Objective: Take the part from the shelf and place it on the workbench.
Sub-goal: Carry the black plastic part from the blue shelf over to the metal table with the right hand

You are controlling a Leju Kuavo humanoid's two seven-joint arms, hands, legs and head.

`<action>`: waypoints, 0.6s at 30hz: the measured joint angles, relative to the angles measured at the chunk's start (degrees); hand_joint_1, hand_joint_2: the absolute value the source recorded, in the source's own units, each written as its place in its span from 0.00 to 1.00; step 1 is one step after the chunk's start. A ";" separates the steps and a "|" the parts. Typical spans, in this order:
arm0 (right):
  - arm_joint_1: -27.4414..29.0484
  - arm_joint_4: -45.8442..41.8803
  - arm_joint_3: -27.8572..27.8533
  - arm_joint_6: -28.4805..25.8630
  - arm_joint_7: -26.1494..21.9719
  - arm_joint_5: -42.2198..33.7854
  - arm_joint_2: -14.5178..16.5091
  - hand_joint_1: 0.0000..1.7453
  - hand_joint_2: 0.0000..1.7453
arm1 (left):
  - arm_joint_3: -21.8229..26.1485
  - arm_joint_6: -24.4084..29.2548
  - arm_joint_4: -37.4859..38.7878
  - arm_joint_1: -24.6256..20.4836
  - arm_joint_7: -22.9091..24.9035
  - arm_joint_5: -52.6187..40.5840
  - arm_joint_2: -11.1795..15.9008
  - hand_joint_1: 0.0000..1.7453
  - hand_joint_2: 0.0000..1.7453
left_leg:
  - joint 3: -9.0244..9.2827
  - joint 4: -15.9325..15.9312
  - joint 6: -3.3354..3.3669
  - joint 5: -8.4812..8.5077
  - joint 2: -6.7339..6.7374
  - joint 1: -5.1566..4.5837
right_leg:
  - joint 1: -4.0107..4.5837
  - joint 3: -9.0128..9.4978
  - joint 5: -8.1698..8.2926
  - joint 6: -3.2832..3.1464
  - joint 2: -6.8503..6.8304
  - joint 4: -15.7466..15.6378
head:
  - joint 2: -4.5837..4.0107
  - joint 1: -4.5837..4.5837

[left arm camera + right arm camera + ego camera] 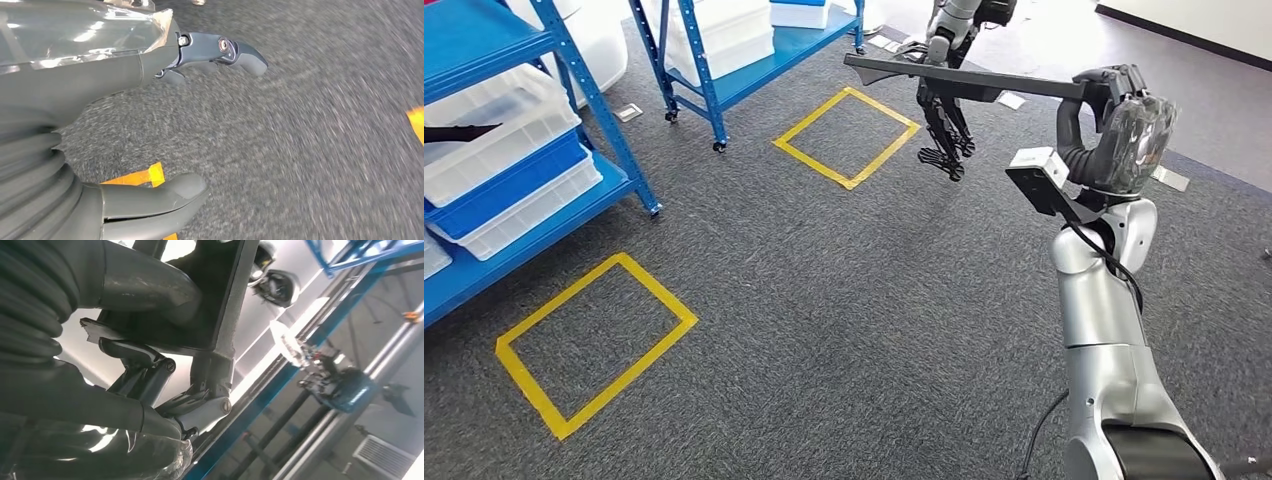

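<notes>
The right hand [1114, 110] is raised at the end of its silver arm [1104, 330] and grips one end of the part [964, 76], a long, flat dark strip. The part reaches out sideways from the hand, roughly level, above the grey carpet [844, 300]. In the right wrist view the thick thumb [145, 287] lies across the part's [220, 295] flat face while the darker fingers [200, 410] curl against its other side, so the part is clamped between them.

The left hand [150, 125] holds nothing; its thumb [160, 200] and its darker fingers [225, 52] stand well apart over the carpet [310, 150], with a strip of yellow tape [140, 176] on the floor beneath it.

Beyond the tip of the part, a dark jointed arm [944, 110] hangs down. On the carpet below and beyond the held part lies a yellow taped square [846, 137]; another taped square [594, 340] lies well off to the left. Blue shelves [574, 70] with white bins [504, 120] stand further left, well apart from the right hand.
</notes>
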 joint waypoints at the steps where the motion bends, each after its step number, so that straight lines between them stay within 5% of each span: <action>1: 0.54 -0.41 -0.36 0.00 0.22 -0.04 -0.35 1.00 1.00 | -0.13 -0.09 0.00 -0.08 0.14 -0.24 -0.01 0.00 1.00 | 0.01 0.01 -0.02 -0.01 0.74 0.00 | -0.10 1.26 0.74 0.46 -0.30 -1.80 | 0.00 0.01; 3: 1.17 -1.36 -0.90 0.00 0.62 -0.16 -1.11 1.00 1.00 | -0.44 -0.20 -0.01 -0.27 0.34 -0.55 0.01 0.00 1.00 | 0.18 0.04 -0.25 -0.15 2.14 -0.12 | -0.25 6.27 3.25 1.15 -2.61 -10.39 | 0.00 0.04; 5: 1.45 -2.13 -1.13 0.00 0.81 -0.29 -1.59 1.00 1.00 | -0.67 -0.25 -0.02 -0.41 0.42 -0.73 0.08 0.00 1.00 | 0.37 0.09 -0.77 -0.42 3.37 -0.50 | 0.11 9.73 4.96 0.91 -4.86 -16.50 | 0.00 -0.03; 8: 2.25 -3.13 -1.50 -0.02 1.31 -0.58 -2.32 1.00 1.00 | -0.87 -0.35 -0.02 -0.69 0.47 -1.03 0.10 0.00 1.00 | 0.71 0.08 -1.56 -0.79 5.06 -0.67 | 0.23 9.84 5.52 -0.08 -3.67 -17.25 | 0.00 -0.23; 10: 2.79 -4.03 -1.67 -0.04 2.14 -1.34 -3.08 1.00 1.00 | -1.05 -0.55 -0.02 -0.95 0.62 -1.51 0.06 0.00 1.00 | 0.22 1.67 -2.10 -2.34 3.46 -0.34 | -0.24 9.78 5.76 -0.84 -2.46 -17.36 | 0.00 -0.32; 12: 3.32 -4.64 -1.60 -0.04 2.95 -2.57 -3.67 1.00 1.00 | -1.25 -0.66 -0.02 -1.05 0.87 -2.03 0.05 0.00 1.00 | -2.21 7.79 -2.32 -6.24 -0.08 -0.10 | -0.40 9.70 5.95 -1.60 -1.34 -17.42 | 0.00 -0.45; 14: 4.10 -4.71 -1.32 -0.04 3.31 -4.15 -4.07 1.00 1.00 | -1.45 -0.61 -0.02 -1.02 1.11 -2.22 0.15 0.00 1.00 | -5.63 15.39 -2.26 -9.62 -1.80 -0.08 | -0.19 9.52 6.08 -2.01 0.02 -17.41 | 0.00 -0.52; 16: 4.63 -4.58 -0.86 -0.04 3.35 -5.54 -4.43 1.00 1.00 | -1.62 -0.57 -0.02 -0.99 1.19 -2.23 0.23 0.00 1.00 | -6.17 16.19 -2.04 -8.64 -2.08 -0.08 | -0.05 9.39 6.20 -2.12 1.67 -17.34 | 0.00 -0.55; 18: 4.66 -4.31 -0.41 -0.04 3.06 -6.38 -4.77 1.00 1.00 | -1.67 -0.56 -0.02 -0.98 1.08 -2.13 0.31 0.00 1.00 | -2.78 8.98 -1.52 -4.42 -3.27 -0.02 | -0.04 9.37 6.31 -2.09 3.26 -17.15 | 0.00 -0.56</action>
